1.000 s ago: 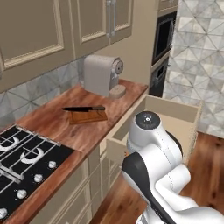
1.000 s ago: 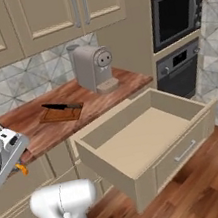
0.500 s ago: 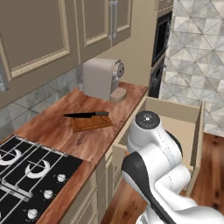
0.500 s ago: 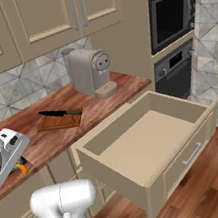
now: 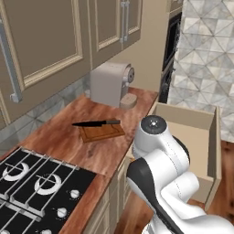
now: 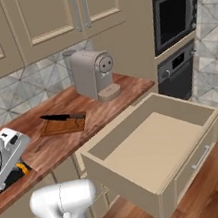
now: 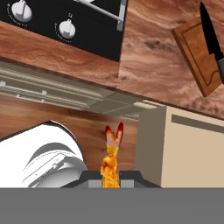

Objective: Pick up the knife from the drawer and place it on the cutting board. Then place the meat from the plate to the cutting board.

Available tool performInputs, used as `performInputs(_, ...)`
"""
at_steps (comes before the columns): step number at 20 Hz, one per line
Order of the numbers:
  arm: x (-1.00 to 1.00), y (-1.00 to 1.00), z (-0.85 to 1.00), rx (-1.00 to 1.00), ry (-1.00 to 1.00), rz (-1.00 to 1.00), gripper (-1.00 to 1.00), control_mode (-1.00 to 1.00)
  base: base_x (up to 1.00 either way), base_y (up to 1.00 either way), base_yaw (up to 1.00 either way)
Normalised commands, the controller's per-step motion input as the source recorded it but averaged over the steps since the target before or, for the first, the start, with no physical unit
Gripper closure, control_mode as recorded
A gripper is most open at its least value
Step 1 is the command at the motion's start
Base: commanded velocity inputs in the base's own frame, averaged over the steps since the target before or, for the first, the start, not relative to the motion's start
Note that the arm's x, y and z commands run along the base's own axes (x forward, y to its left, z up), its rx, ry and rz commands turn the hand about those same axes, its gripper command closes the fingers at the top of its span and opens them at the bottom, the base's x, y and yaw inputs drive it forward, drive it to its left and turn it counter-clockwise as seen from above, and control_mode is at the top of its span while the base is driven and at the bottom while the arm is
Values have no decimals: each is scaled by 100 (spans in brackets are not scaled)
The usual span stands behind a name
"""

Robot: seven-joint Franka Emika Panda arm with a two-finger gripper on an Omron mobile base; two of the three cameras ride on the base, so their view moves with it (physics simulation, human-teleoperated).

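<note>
Knife (image 5: 96,123) lies on the board (image 5: 101,131), at 9 o'clock from the arm in the left base view. Right base view: drawer (image 6: 158,145) is open and bare inside. Hand view: gripper (image 7: 110,175) is clamped on the meat (image 7: 111,158), board at 2 o'clock. Next move, I judge: carry it over the board and release.
</note>
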Motion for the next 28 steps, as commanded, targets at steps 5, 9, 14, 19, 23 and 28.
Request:
performInputs(5, 0, 0, 0, 0, 0, 0, 100, 100, 35, 4, 1)
performInputs(9, 0, 0, 0, 0, 0, 0, 100, 100, 34, 0, 6)
performInputs(14, 0, 0, 0, 0, 0, 0, 100, 100, 35, -3, 10)
performInputs(19, 0, 0, 0, 0, 0, 0, 100, 100, 41, -8, 14)
performInputs(23, 0, 0, 0, 0, 0, 0, 100, 100, 41, -12, 13)
performInputs(28, 0, 0, 0, 0, 0, 0, 100, 100, 37, -17, 11)
